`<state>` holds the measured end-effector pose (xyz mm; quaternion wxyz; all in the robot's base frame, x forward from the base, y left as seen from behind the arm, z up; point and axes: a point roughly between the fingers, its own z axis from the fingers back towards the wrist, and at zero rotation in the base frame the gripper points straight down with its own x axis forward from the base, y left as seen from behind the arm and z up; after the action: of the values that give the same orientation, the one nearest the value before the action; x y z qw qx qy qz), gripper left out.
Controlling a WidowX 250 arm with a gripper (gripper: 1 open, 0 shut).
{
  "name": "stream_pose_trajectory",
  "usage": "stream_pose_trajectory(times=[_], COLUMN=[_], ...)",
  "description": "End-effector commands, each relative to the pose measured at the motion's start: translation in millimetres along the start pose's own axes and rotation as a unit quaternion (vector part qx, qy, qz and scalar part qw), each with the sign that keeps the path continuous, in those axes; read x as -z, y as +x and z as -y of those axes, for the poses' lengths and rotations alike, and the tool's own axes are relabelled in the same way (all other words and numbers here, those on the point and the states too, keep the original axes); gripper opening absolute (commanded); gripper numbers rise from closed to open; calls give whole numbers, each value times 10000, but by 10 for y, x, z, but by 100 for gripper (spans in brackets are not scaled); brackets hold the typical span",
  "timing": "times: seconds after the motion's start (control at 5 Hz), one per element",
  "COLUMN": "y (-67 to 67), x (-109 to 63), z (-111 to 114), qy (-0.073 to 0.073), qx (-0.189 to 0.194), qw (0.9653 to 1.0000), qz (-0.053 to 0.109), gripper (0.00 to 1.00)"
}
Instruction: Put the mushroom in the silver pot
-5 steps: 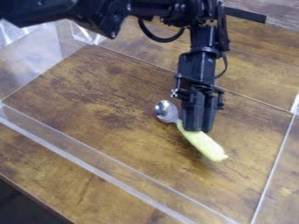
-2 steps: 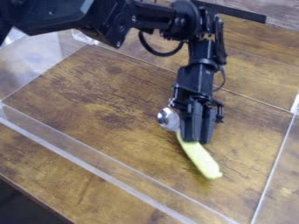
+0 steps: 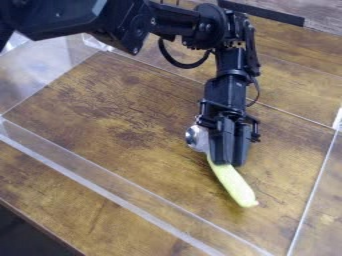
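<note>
The claw, pressed together low over the tabletop on the yellow-green handle of a silver spoon, should lift slowly, since no silver pot is visible.

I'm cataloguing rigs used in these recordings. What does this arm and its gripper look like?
The arm is black all over, built of chunky jointed segments with a glossy finish. A thin black cable loops loosely beneath the upper links. The wrist narrows into a slim, boxy black gripper with long dark fingers. No logos or markings can be made out.
</note>
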<state>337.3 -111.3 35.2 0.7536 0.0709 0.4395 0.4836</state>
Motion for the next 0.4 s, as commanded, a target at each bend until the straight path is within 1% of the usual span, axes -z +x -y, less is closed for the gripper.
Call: stream_pose_trajectory(times=[0.0, 0.2], y=[-142, -180], x=[-157, -155], z=[-87, -135], qy=[-184, -125], qx=[223, 226], qw=[9996, 9997], qz=[73, -21], gripper=[0, 0])
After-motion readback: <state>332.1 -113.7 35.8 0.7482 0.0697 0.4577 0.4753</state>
